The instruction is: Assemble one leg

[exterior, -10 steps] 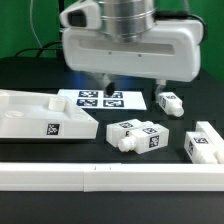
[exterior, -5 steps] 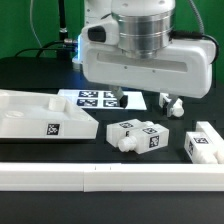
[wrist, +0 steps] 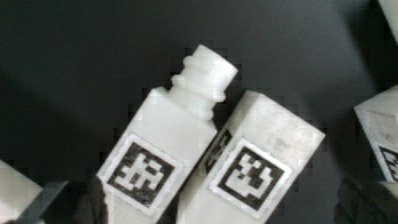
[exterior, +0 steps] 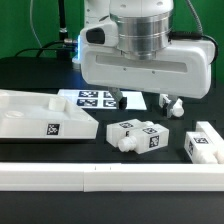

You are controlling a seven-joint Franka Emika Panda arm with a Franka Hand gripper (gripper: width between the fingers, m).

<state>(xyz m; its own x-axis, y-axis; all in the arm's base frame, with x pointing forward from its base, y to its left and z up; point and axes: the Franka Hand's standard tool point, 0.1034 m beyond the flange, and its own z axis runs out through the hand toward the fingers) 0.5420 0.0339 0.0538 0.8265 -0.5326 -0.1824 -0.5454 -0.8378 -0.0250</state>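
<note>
Two white legs lie side by side on the black table, one (exterior: pixel 124 132) touching the other (exterior: pixel 151 138), each with a square tag. In the wrist view they fill the middle: one leg (wrist: pixel 164 150) shows its narrower ridged end, the other (wrist: pixel 263 150) lies against it. A third leg (exterior: pixel 205 144) lies at the exterior view's right. A fourth (exterior: pixel 173 104) stands farther back, partly behind a finger. My gripper (exterior: pixel 141 100) hangs open and empty above and just behind the pair, its fingers apart.
The large flat white panel (exterior: pixel 30 115) lies at the exterior view's left. The marker board (exterior: pixel 95 98) lies behind the pair, under the gripper. A long white rail (exterior: pixel 110 176) runs along the front edge.
The gripper has moved toward the exterior view's right, now over the pair of legs, and is still moving slowly. No part has moved.
</note>
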